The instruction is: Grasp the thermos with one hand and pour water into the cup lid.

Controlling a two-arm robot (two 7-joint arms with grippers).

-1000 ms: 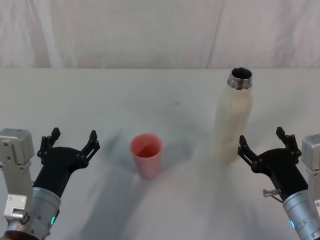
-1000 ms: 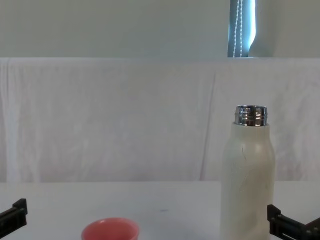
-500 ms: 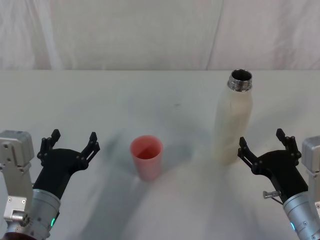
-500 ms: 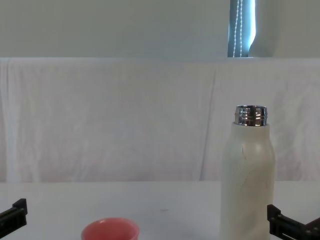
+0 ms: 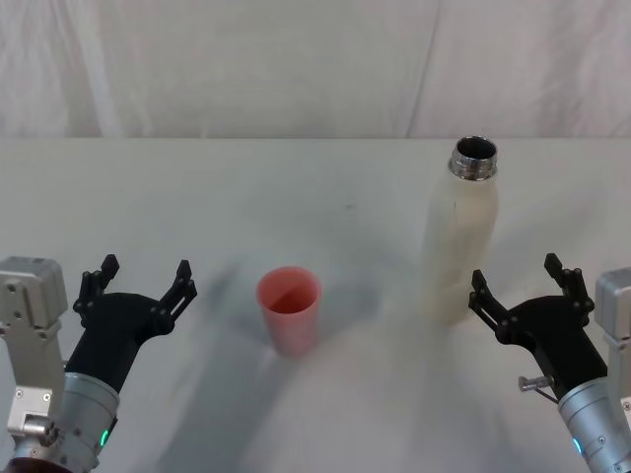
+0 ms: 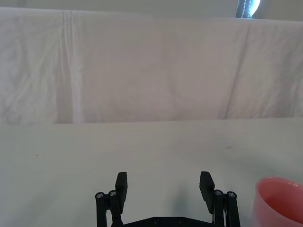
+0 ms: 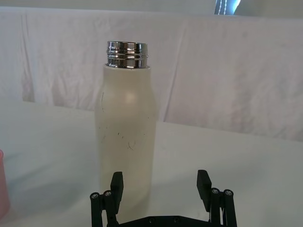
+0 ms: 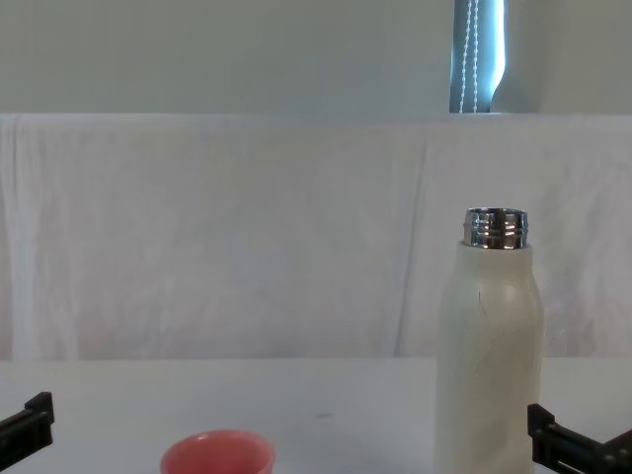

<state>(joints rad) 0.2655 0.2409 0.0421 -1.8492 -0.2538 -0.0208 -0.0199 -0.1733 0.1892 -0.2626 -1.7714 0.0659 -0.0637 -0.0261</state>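
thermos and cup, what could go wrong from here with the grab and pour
The thermos is tall, narrow and uncapped; the open right gripper sits near its base, so a nudge could tip it. The small cup stands apart to the left, so the pour might miss. The left gripper rests open beside it.

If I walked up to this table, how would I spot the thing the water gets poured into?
Look at the white table in front of the robot. Near its middle, to the left of the tall cream-white bottle with a steel neck, stands a small round salmon-pink cup. It is the only pink thing there and far shorter than the bottle.
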